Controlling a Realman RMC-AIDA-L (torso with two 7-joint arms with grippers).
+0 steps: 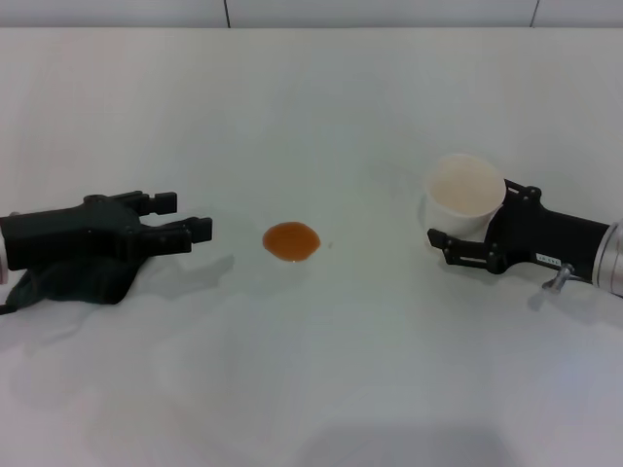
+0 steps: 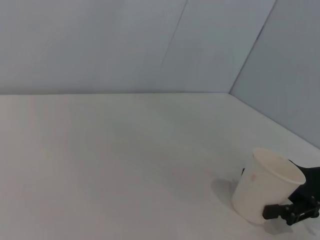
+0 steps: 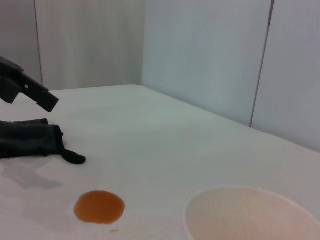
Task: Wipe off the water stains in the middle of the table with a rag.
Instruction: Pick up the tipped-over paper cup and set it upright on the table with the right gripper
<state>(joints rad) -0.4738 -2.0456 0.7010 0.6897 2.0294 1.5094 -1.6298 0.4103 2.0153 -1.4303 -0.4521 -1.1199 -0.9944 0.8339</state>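
Tabletop scene on a white table [image 1: 321,389]. Puddle [image 1: 291,240], small, oval, orange-brown and glossy, lies near the middle. Left gripper [image 1: 183,218] is at the left, above the surface, fingers spread with nothing between them, tips pointing toward the puddle but apart from it. Rag [image 1: 73,282], dark green-black, lies crumpled on the table under and just near of that gripper, a thin corner trailing out. At the right, the right gripper [image 1: 465,220] has its fingers closed around a whitish cup [image 1: 464,192], which stands upright, well apart from the puddle.
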